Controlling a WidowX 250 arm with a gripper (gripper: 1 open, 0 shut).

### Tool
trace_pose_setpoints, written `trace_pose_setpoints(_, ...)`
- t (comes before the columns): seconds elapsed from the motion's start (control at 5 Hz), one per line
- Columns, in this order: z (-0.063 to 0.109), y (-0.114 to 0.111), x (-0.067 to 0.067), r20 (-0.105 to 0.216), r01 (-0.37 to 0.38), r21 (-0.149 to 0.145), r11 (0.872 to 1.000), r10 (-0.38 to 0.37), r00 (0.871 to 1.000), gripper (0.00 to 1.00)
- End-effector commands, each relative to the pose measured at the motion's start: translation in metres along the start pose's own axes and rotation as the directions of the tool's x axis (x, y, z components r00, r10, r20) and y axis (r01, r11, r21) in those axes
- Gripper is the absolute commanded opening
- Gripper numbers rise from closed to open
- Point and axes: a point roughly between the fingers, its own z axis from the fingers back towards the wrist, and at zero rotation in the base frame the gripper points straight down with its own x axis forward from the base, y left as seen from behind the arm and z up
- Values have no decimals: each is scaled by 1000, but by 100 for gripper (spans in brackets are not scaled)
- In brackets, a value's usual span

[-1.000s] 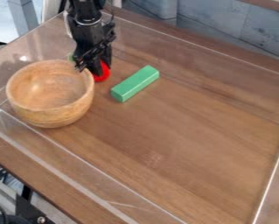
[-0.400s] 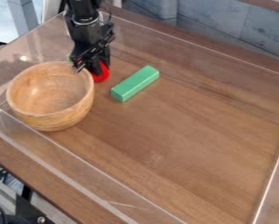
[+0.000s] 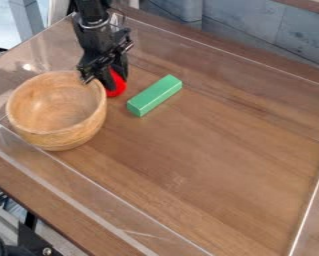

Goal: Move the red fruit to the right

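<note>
Looking from the left edge of the wooden table (image 3: pixel 215 170), we first meet the bowl (image 3: pixel 55 108), round, turned from pale wood with visible grain, standing upright near the left side inside the clear plastic walls. Just beyond its right rim we see the black gripper (image 3: pixel 108 78) pointing down, its fingers spread on either side of the fruit (image 3: pixel 115 86) rather than pinching it. We cannot tell whether they still touch it. The fruit is small, glossy and bright red, roundish, sitting on the table toward the far left corner, between the bowl and the block (image 3: pixel 155 96). Being mostly hidden by the fingers, it gives us no clear long axis or heading. The block is a matte green rectangular bar lying flat, its length running diagonally toward the far right.
</note>
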Motion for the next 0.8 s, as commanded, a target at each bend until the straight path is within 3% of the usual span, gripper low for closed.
trace_pose_setpoints(0.0,21,-4,4,-2,39,-38,999,-39,999,0)
trace_pose_setpoints(0.2,17,-4,2,-14,83,-37,996,-83,996,0)
trace_pose_setpoints(0.6,43,-5,16,-58,39,-82,996,-44,997,0)
